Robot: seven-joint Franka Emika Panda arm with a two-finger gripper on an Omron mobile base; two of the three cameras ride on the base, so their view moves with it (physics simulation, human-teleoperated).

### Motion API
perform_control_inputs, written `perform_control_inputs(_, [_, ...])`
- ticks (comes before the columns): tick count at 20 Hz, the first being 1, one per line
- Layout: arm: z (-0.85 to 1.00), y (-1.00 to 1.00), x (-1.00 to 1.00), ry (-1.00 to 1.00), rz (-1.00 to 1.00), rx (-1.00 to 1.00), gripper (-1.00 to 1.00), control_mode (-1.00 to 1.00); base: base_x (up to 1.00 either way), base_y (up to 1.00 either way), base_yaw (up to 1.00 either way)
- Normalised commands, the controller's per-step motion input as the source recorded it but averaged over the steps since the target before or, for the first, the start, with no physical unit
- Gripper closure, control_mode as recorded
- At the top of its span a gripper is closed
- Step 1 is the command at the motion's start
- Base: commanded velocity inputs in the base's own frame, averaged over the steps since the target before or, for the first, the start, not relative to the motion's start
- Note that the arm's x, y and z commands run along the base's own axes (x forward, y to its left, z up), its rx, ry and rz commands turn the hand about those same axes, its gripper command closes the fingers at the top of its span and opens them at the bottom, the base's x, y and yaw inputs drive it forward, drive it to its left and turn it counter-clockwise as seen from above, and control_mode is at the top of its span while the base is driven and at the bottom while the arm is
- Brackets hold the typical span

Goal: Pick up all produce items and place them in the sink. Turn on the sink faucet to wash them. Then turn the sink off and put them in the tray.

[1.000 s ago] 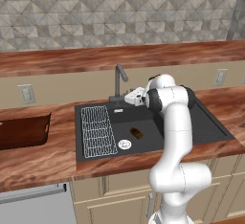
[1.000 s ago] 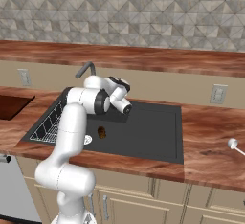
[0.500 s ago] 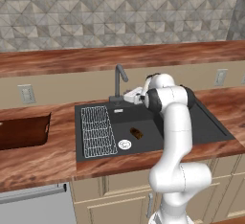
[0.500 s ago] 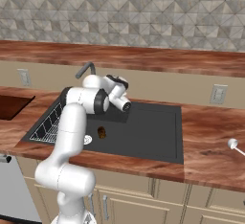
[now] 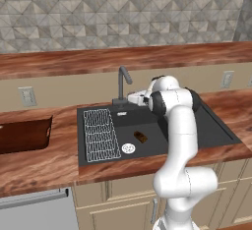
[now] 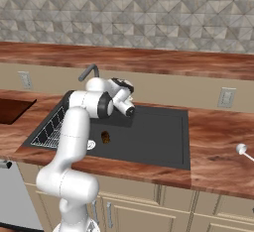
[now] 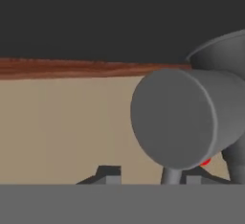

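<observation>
We saw the wooden worktop (image 5: 44, 162) around the black sink (image 5: 216, 130), its white wire rack (image 5: 101, 134), the faucet (image 5: 121, 84) with the end effector (image 5: 132, 98) at its base, grip unclear, and the produce item (image 5: 141, 137) lying beside the drain (image 5: 128, 148).

Even, flat rendered light, soft shadows, no glare or blur
</observation>
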Motion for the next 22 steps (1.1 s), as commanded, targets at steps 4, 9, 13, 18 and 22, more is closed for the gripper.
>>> perform_control_inputs(4, [-0.12, -1.00, 0.15, 0.11, -0.21, 0.01, 1.00, -1.00, 0.00, 0.00, 0.00])
perform_control_inputs(9, [-0.19, -1.00, 0.06, 0.09, -0.19, 0.00, 1.00, -1.00, 0.00, 0.00, 0.00])
perform_control_inputs(13, [-0.17, -1.00, 0.00, 0.06, -0.13, 0.00, 1.00, -1.00, 0.00, 0.00, 0.00])
perform_control_inputs(18, [-0.21, -1.00, -0.05, 0.02, -0.04, 0.00, 1.00, -1.00, 0.00, 0.00, 0.00])
perform_control_inputs(22, [-0.31, -1.00, -0.22, 0.00, 0.00, 0.01, 1.00, -1.00, 0.00, 0.00, 0.00])
